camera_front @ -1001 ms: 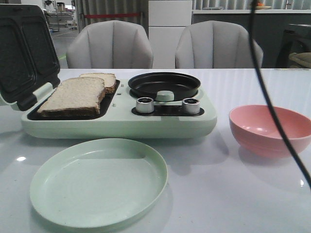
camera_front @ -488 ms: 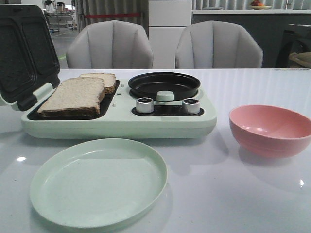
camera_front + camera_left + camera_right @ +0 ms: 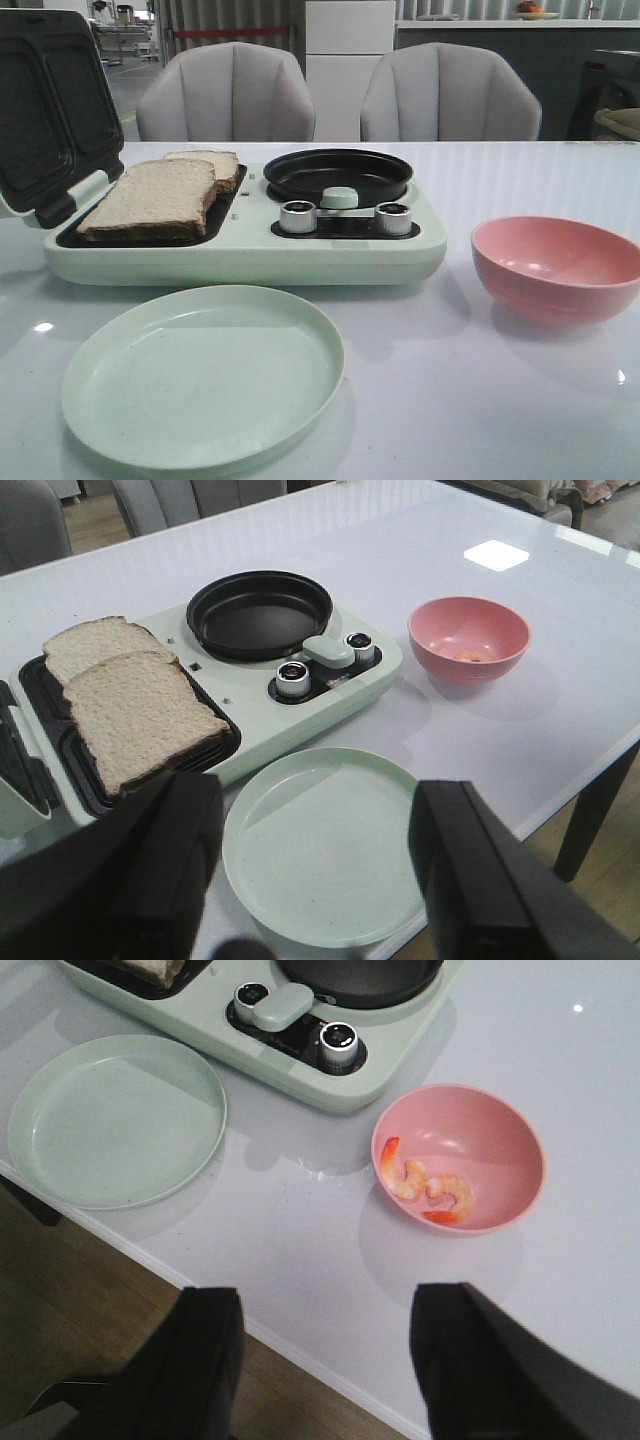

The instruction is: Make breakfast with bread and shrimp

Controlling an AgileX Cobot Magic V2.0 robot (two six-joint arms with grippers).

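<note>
The surface (image 3: 520, 400) is glossy white; the pan (image 3: 338, 175) matt black; the knobs (image 3: 297, 216) shiny metal; the bread (image 3: 150, 197) rough and porous.

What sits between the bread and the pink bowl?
The black pan and two knobs of the cooker lie between the bread and the pink bowl, clearest in the left wrist view.

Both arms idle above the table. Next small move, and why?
Probably lower the right gripper, fingers spread, toward the pink bowl to pick a shrimp. Two shrimp lie there, the black pan is bare, and the bread already sits on the sandwich plate.
</note>
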